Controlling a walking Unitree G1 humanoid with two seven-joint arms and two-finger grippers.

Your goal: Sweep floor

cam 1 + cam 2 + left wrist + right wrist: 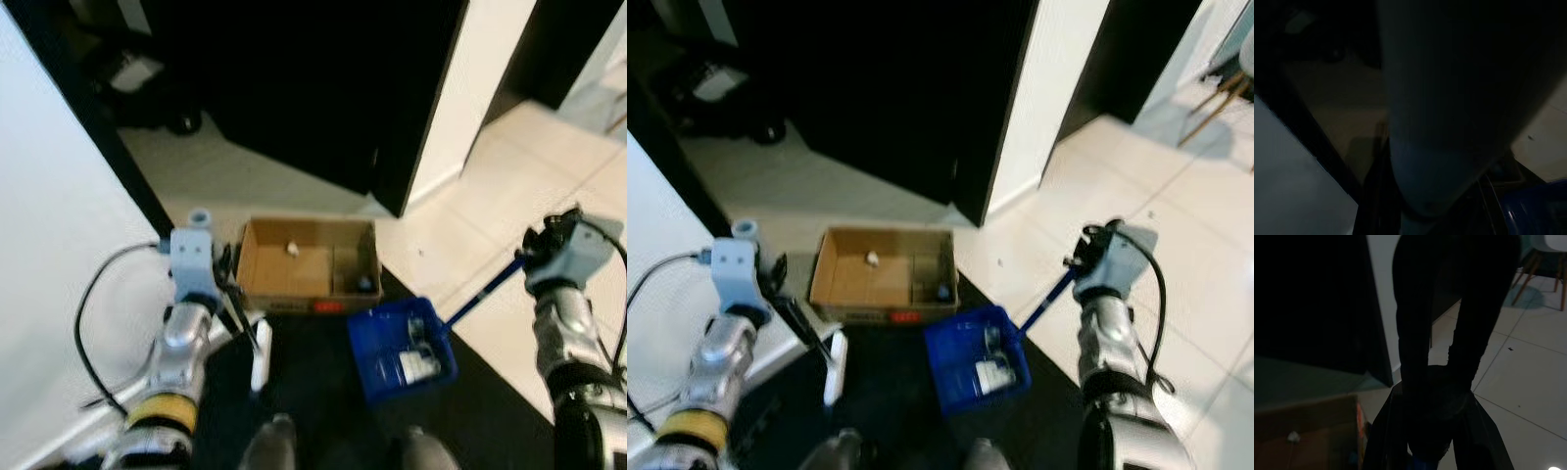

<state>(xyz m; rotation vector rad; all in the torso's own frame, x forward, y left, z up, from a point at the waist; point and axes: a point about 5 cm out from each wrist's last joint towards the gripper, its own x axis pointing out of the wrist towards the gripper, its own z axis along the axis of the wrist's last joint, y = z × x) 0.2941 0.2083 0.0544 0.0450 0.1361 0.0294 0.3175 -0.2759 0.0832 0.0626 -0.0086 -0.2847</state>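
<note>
Left eye view: pale glossy floor tiles (509,186) run off to the right, past a white wall end (460,108) and a tall black panel (323,78); nearer the robot the ground is dark. An open brown cardboard box (309,262) lies there, with a small white scrap (291,249) inside and a divider toward its right end. Just beside its right front corner sits a blue plastic dustpan (402,351) holding pale debris; its thin blue handle (480,294) slants up to the right gripper (539,250), which is clamped on it. The left gripper (235,294) holds a black stick ending in a white brush head (261,354) on the dark ground.

Right eye view: the same layout, with wooden chair legs (1215,98) on the tiles at far right and a white surface (656,245) along the left edge.

Left wrist view: very dark; a broad rounded blurred shape hangs close to the lens, with a corner of blue plastic beyond it.

Right wrist view: two black fingers (1413,357) converge tightly above the blue handle, the cardboard box rim and tiled floor behind them.
</note>
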